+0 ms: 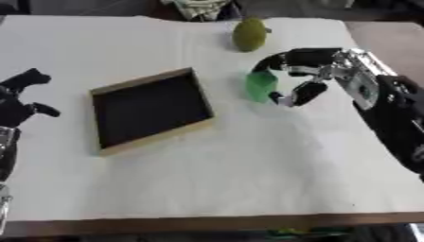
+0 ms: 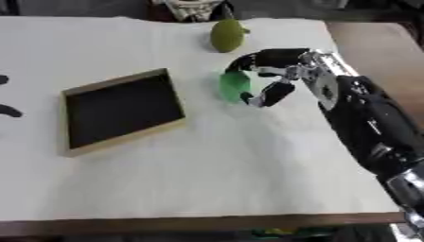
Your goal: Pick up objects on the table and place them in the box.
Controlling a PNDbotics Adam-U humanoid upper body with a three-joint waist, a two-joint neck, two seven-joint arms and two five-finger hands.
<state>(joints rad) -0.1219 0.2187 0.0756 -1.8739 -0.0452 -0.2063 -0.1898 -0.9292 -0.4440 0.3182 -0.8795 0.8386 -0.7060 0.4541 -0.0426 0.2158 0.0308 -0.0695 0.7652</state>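
The right hand (image 1: 319, 78) spread its fingers and thumb around the green object (image 1: 261, 87); the left hand (image 1: 21, 97) rested open, holding nothing.

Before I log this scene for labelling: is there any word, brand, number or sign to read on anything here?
None can be read.
Box: plain rim, dark inside, no print.
Green object at the right hand: no label shows.
Yellow-green fruit: no mark.
White cloth: blank.

black robot hand (image 1: 311, 75), silver wrist joints
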